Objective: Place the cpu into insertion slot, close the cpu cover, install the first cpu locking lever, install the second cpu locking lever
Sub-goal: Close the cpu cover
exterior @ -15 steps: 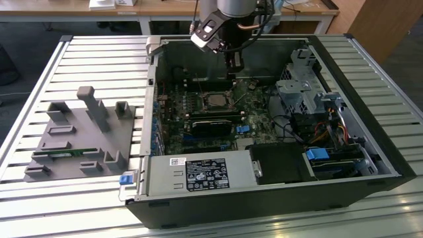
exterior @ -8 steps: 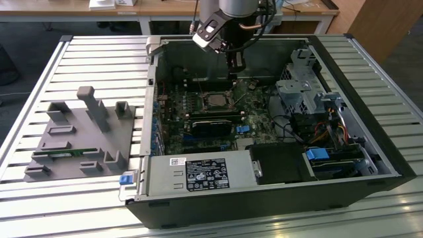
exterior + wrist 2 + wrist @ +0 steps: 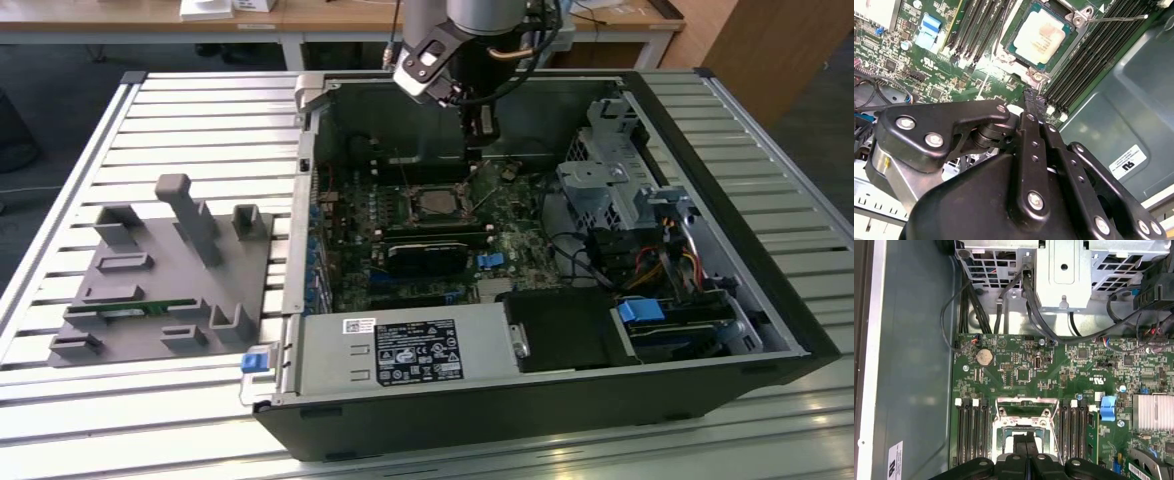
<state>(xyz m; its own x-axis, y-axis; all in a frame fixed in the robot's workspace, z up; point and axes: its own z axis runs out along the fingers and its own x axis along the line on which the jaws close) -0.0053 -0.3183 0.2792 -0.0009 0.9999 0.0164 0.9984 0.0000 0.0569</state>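
The cpu (image 3: 1043,39), a pale silvery-beige square, lies in the insertion slot (image 3: 434,203) on the green board inside the open computer case. The cpu cover (image 3: 1076,20), a thin metal frame, lies flat around the chip. A thin metal locking lever (image 3: 1119,19) sticks out from one corner of the socket. My gripper (image 3: 1035,102) is shut with nothing in it, its black fingertips hovering just off the socket's edge. In the exterior view the gripper (image 3: 477,142) hangs over the board behind the socket, near the case's back wall. In the first wrist view the gripper (image 3: 1025,442) covers part of the socket frame (image 3: 1024,412).
Black memory slots (image 3: 971,430) flank the socket on both sides. A metal drive cage (image 3: 607,180) with cables stands at the exterior view's right, and a power supply (image 3: 400,350) at the front. A grey fixture block (image 3: 160,270) sits on the slatted table left of the case.
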